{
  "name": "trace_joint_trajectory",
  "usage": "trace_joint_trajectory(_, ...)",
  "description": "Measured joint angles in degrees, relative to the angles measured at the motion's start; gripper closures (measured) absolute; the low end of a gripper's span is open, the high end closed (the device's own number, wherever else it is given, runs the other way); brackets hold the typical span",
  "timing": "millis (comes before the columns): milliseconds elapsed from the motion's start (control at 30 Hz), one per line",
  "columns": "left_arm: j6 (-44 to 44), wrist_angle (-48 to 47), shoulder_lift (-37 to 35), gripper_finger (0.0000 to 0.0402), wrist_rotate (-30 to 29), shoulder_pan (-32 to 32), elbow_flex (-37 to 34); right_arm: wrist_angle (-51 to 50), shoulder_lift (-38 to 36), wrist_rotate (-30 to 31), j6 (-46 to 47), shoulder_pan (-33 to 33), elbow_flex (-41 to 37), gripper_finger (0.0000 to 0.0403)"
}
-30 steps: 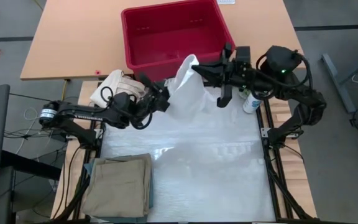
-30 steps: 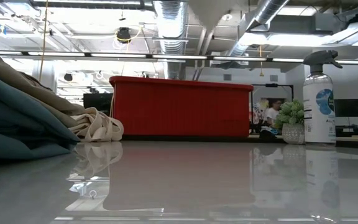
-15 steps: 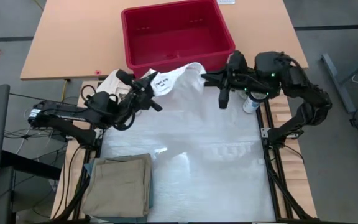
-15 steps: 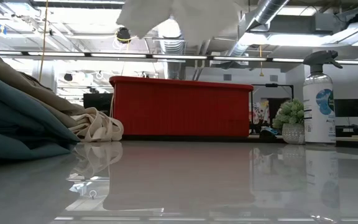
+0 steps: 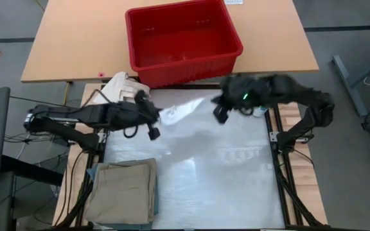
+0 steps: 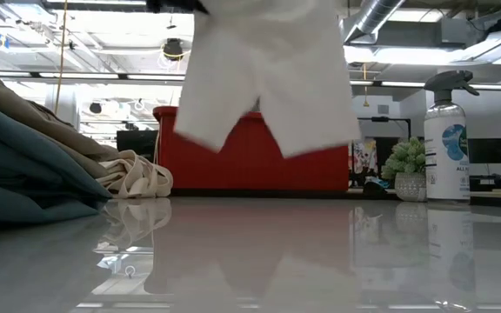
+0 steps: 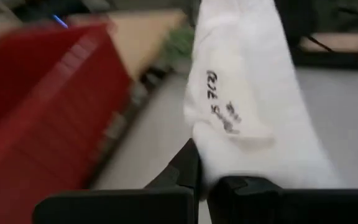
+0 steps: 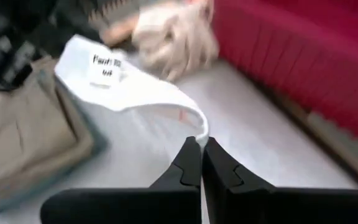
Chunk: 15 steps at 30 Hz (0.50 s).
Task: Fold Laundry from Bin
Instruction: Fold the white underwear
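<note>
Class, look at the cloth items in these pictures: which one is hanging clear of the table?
The white cloth, stretched between the left gripper and right gripper. The tan trousers lie folded on the table.

Dark cabled arms; black fingers (image 8: pixel 191 168)

White cloth (image 5: pixel 184 108) hangs before the bin (image 5: pixel 182 40), between both grippers

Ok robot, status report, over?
Left tool and right tool shut on white cloth, stretched above the table. Red bin empty. Nothing in the way.
</note>
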Motion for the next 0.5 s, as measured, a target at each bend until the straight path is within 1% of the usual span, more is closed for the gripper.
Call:
trace_joint_trajectory(67,-4.4,-1.8,1.9,0.0401,4.2,-0.1,0.0,0.8,0.3,0.0,3.4,2.7,-3.7,0.0381)
trace_joint_trajectory(133,-9.6,-2.3,3.5,0.0401,10.1,-0.5,-0.1,1.2,0.4,0.0,7.4,5.6,-7.1,0.0381)
trace_joint_trajectory(200,-14.9,-2.3,4.7,0.0401,18.3,-0.9,-0.1,1.2,0.4,-0.4,12.9,8.8,-9.9,0.0381)
trace_joint_trajectory(267,-21.2,-1.9,5.3,0.0401,27.2,-1.4,-0.1,1.2,0.4,-2.2,18.8,12.1,-12.0,0.0381)
trace_joint_trajectory(333,-26.5,-1.0,5.3,0.0401,33.7,-2.1,-0.1,1.2,0.4,-3.3,24.0,15.1,-13.1,0.0381)
trace_joint_trajectory(367,-28.6,0.1,5.3,0.0401,34.9,-2.4,-0.1,1.2,0.4,-3.3,26.0,16.5,-13.4,0.0381)
trace_joint_trajectory(433,-31.6,0.4,5.2,0.0401,35.4,-2.8,0.0,1.5,0.4,-3.2,28.4,18.3,-14.2,0.0381)
trace_joint_trajectory(500,-32.6,0.3,5.9,0.0401,36.5,-2.5,0.0,1.5,0.4,-3.2,30.5,19.0,-15.2,0.0381)
